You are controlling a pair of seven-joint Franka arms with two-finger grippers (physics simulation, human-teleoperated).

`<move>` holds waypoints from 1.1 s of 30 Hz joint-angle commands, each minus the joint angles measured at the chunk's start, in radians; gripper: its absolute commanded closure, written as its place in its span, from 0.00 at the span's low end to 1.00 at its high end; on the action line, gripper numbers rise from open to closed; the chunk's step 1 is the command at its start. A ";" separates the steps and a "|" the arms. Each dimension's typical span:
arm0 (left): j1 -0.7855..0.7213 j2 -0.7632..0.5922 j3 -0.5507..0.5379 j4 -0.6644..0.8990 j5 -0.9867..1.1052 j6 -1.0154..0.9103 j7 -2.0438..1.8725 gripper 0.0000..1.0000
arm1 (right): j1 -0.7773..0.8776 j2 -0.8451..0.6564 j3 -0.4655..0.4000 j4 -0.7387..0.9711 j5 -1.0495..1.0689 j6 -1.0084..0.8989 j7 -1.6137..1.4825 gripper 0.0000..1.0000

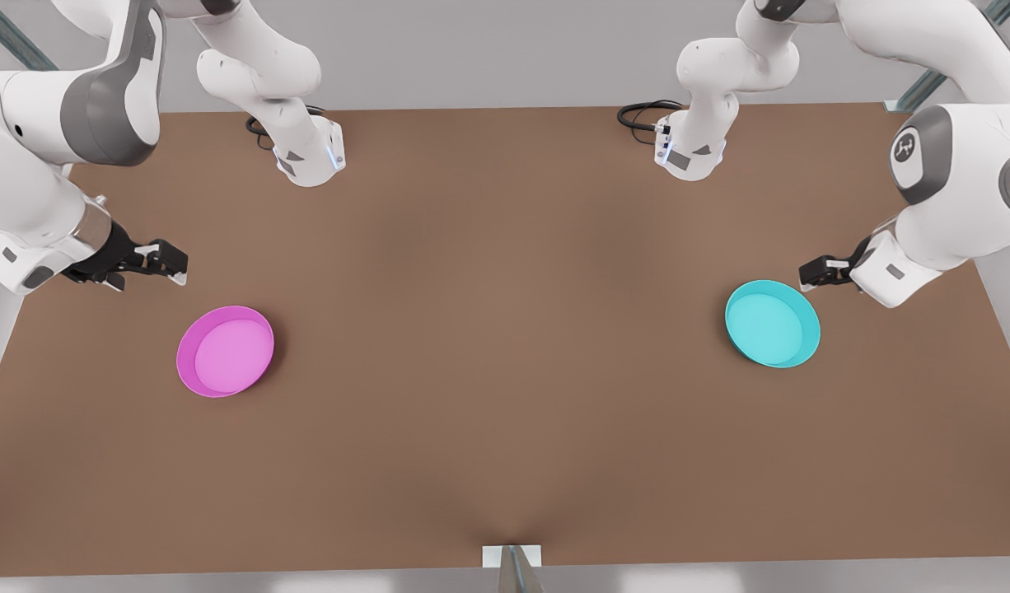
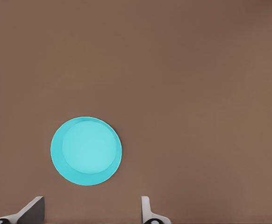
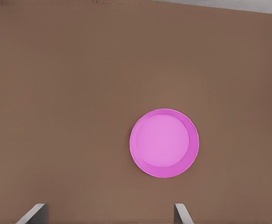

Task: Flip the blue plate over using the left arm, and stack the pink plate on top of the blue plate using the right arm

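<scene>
Currently the blue plate lies rim-up on the bench, near the left gripper, whose fingers are spread wide. Well apart, the pink plate lies below the right gripper, also wide.

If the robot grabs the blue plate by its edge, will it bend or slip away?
The blue plate looks like smooth, hard plastic, so it would probably stay stiff, not floppy. Its shiny surface and low rim give little to grip, so it might slip or slide on the table if nudged. The left gripper, fingers open, is beside it, not touching.
</scene>
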 commanded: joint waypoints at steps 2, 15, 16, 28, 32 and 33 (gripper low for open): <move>0.001 0.001 0.000 -0.003 0.005 -0.002 0.023 0.00 | -0.001 -0.001 0.000 0.002 0.001 0.009 -0.014 0.00; 0.196 0.311 0.278 -0.498 -0.528 0.640 1.218 0.00 | 0.001 0.011 0.000 0.001 0.002 0.006 -0.012 0.00; 0.199 0.311 0.296 -0.498 -0.525 0.645 1.217 0.00 | 0.001 0.013 0.000 0.001 0.002 0.006 -0.012 0.00; 0.218 0.415 0.308 -0.500 -0.469 0.634 1.067 0.00 | -0.055 0.043 -0.008 0.013 0.001 -0.003 -0.015 0.00; 0.218 0.419 0.308 -0.500 -0.478 0.633 1.021 0.24 | -0.053 0.045 -0.008 0.013 0.004 -0.003 -0.014 0.00; 0.218 0.419 0.308 -0.500 -0.478 0.631 1.007 0.34 | -0.055 0.045 -0.006 0.015 0.002 -0.003 -0.014 0.00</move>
